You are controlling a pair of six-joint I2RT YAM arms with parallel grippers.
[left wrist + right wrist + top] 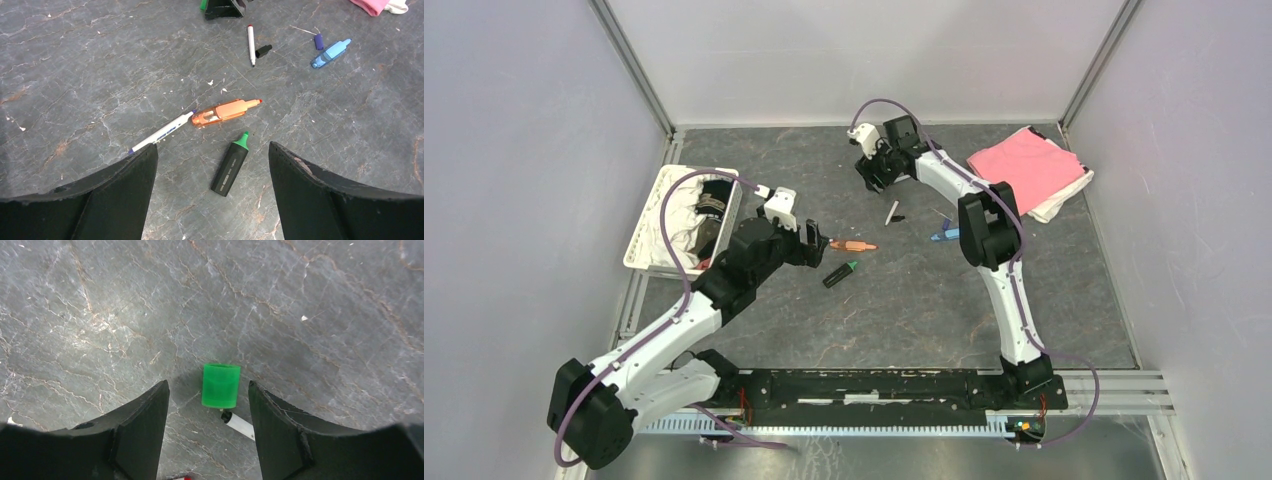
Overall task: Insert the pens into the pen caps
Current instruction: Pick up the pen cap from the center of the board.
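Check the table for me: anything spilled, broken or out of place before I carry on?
Nothing broken or spilled. The green cap sits between the open right fingers, well away from the black-and-green marker with the matching green tip. A few white flecks dot the table.

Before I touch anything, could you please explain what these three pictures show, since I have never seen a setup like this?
Two robot arms are bolted to a table, each ending in a two-finger gripper. The wide picture looks down from above; the other two come from cameras on the wrists. On the table lie an orange marker, a black-and-green marker, a blue marker, three white pens, a black cap and a pink cloth. The left gripper is open near the markers, the right gripper open around a green cap.
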